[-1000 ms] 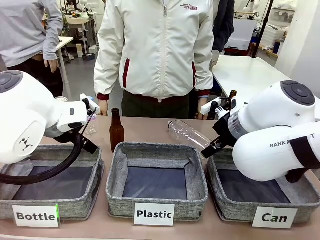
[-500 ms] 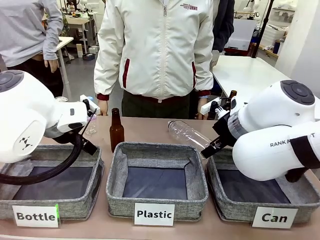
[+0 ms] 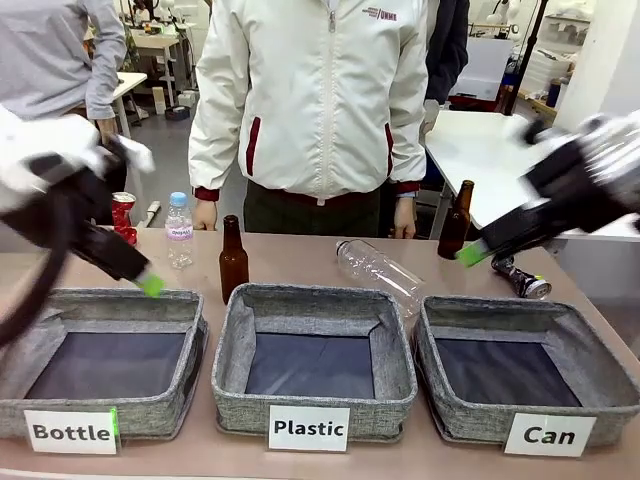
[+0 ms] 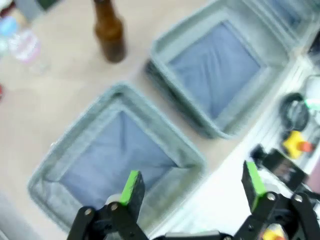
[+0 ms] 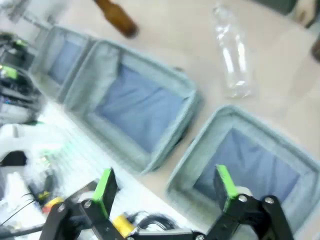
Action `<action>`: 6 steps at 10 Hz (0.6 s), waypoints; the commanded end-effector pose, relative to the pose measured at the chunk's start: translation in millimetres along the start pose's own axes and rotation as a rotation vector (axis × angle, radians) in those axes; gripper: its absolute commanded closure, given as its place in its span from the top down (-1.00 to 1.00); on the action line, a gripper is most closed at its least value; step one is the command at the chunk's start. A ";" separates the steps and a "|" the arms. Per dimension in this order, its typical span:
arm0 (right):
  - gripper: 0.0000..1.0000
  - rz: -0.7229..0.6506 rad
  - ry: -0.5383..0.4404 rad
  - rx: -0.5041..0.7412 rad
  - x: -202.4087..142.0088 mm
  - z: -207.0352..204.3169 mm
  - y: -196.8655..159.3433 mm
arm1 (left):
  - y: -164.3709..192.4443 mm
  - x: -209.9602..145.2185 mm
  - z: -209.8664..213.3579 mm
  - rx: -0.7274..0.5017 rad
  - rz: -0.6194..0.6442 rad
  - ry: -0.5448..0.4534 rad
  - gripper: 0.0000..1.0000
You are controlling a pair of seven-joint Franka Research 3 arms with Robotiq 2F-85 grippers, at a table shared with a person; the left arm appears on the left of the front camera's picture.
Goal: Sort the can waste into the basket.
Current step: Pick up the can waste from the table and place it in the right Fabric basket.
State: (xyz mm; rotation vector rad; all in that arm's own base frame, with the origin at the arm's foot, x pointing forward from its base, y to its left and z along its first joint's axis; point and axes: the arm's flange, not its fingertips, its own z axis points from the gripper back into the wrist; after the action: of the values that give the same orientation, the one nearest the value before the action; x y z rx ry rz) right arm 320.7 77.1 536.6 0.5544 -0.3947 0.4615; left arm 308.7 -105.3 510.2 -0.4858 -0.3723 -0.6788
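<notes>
Logging both hands open and empty. The left hand is hanging above the Bottle basket, its green pads standing wide apart with nothing between them. In the front view its arm is showing as a blur, with one pad tip over that basket's far rim. The right hand is likewise spread wide and carrying nothing. In its own wrist view it is looking down on the Can basket. In the front view one of its pad tips is hovering above that basket's far left corner.

The red can is sitting at the far left of the tabletop, partly behind the left arm and near a small water bottle. The blue-silver can is lying on its side on the tabletop just behind the Can basket's far rim, apart from the right hand. The Can basket is holding nothing, its dark lining showing bare.

A brown bottle is standing behind the gap between the Bottle basket and the Plastic basket. A clear bottle is lying on its side behind the Plastic basket. A second brown bottle is standing further right. A person in a white jacket is standing at the far edge, hands low by the tabletop.
</notes>
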 end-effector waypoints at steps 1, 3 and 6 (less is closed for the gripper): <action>1.00 -0.196 -0.067 0.128 -27.6 55.4 -27.6 | 26.5 -40.5 51.7 -0.169 0.081 -0.085 1.00; 1.00 -0.407 -0.323 0.219 -86.9 105.5 -83.1 | 80.7 -97.4 110.3 -0.227 0.292 -0.321 1.00; 1.00 -0.728 -0.543 0.300 -184.1 125.5 -178.4 | 134.5 -210.8 126.8 -0.370 0.581 -0.785 1.00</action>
State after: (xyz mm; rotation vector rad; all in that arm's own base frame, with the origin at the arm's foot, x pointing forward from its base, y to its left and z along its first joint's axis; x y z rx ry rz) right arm 235.1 -198.6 519.6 1.0011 -0.5681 -0.2910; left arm 234.3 179.4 508.0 -1.0384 -0.6594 -0.0354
